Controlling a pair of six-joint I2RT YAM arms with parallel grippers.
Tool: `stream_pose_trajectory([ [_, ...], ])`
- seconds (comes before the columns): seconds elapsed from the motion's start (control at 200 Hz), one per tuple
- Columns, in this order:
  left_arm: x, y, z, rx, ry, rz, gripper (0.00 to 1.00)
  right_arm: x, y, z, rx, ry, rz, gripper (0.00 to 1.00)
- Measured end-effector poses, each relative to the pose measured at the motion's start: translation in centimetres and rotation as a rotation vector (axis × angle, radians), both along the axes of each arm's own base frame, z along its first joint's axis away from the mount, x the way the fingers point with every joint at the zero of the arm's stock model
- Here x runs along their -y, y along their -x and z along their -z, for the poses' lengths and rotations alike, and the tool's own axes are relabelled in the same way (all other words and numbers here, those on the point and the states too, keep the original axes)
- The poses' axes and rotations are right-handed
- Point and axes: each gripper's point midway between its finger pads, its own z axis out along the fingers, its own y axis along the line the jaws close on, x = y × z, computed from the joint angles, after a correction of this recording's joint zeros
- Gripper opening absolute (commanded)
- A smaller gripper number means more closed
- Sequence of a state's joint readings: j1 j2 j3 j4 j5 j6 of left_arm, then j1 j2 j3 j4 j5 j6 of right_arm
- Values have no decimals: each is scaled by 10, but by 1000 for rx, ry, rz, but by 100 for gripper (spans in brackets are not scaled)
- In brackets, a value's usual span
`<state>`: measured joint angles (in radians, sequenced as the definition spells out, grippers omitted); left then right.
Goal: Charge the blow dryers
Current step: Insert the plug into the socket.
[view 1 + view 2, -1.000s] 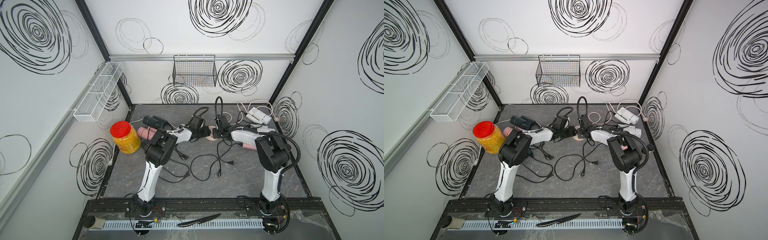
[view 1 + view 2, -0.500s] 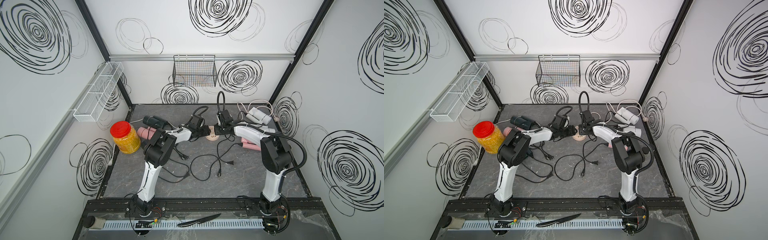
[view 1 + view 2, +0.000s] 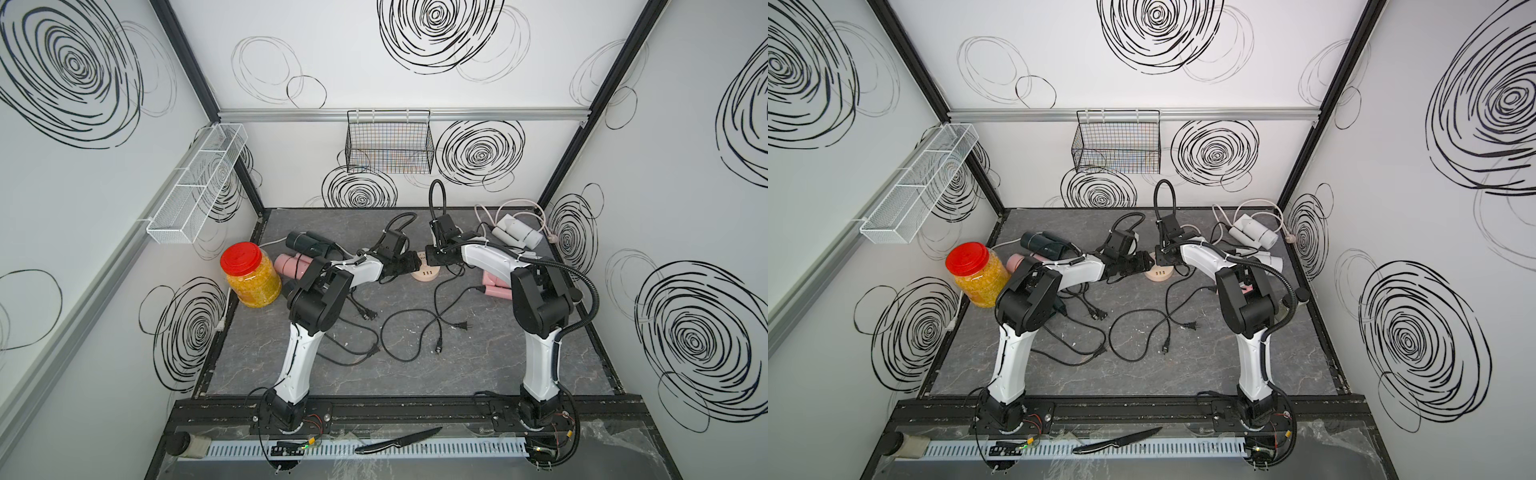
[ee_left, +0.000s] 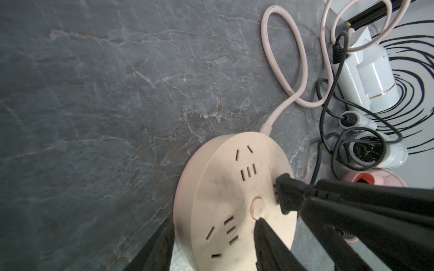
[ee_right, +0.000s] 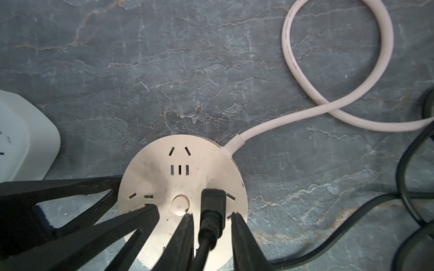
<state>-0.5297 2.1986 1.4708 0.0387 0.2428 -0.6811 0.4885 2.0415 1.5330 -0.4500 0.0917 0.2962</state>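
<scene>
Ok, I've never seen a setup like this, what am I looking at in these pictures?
These are two robot arms, left arm and right arm, bolted at the front of a grey table. Both top views look down on the whole scene; each wrist view comes from a camera riding on an arm. The left pincer straddles the rim of a round beige socket hub. The right pincer flanks a black plug at the hub's top face; whether it pinches it is unclear. Around lie white blow dryers, pink blow dryers, dark blow dryers, loose black cords and a red-lidded jar.
</scene>
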Motion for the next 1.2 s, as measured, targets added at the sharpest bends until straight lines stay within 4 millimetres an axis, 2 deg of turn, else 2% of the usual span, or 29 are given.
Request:
stream_pose_trajectory([
  [0.32, 0, 0, 0, 0, 0, 0, 57, 3, 0, 1, 1, 18, 9, 25],
  [0.681, 0, 0, 0, 0, 1, 0, 57, 2, -1, 1, 4, 17, 8, 11],
  [1.196, 0, 0, 0, -1, 0, 0, 57, 0, -6, 4, 7, 12, 11, 8],
])
